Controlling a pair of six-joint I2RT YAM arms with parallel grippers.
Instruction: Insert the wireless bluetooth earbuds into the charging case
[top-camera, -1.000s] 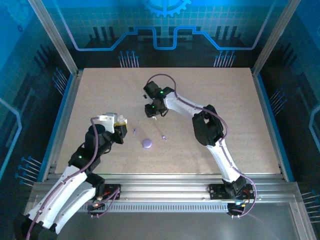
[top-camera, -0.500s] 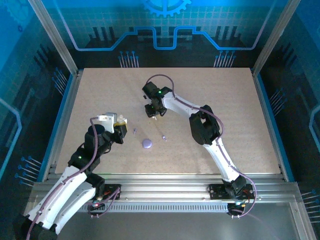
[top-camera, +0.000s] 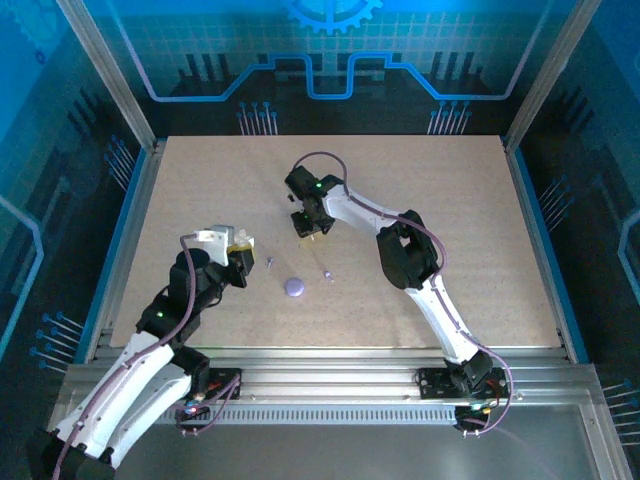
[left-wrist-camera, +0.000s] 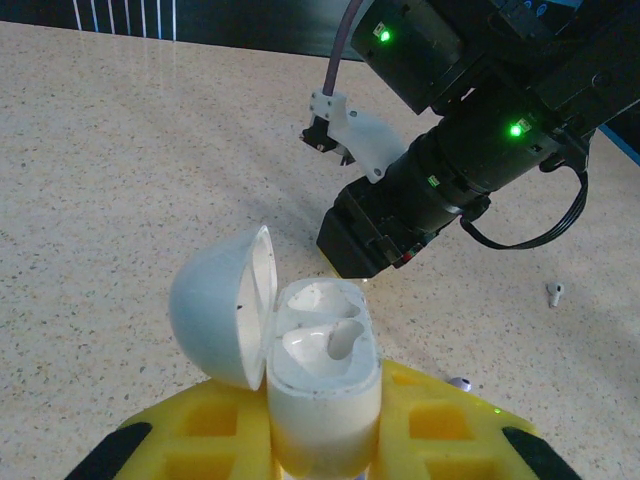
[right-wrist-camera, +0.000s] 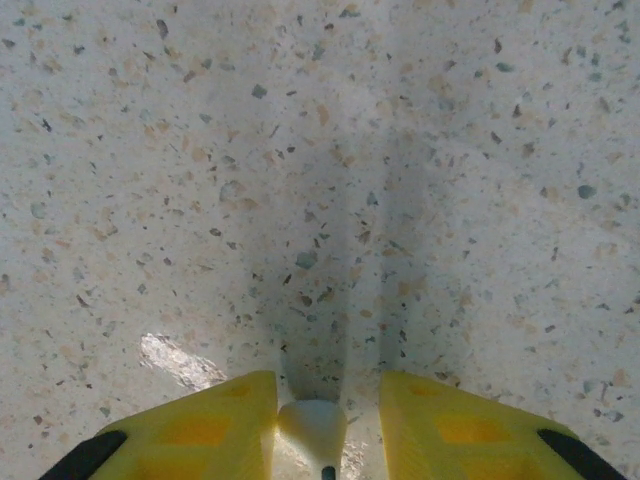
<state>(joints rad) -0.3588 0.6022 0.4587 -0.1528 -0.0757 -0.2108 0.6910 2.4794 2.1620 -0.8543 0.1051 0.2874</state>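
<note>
Shifting: over the last second the right arm's elbow has drawn in leftward, and the right gripper (top-camera: 308, 229) has lowered toward the speckled beige table (top-camera: 450, 220).
Meaning: probably about to grasp an earbud; insertion is not yet begun.
Right jaws: part open around a small white rounded earbud (right-wrist-camera: 312, 424), close over the table.
Left jaws: the left gripper (left-wrist-camera: 325, 420) grasps the white rounded charging case (left-wrist-camera: 322, 370), its lid hinged open.
Loose pieces: a lavender round disc (top-camera: 295, 287) lies between the arms; a tiny white loose earbud (left-wrist-camera: 555, 293) lies well apart from the case.
Hard to tell: the earbud between the right jaws is cut off at the picture's lower edge.
</note>
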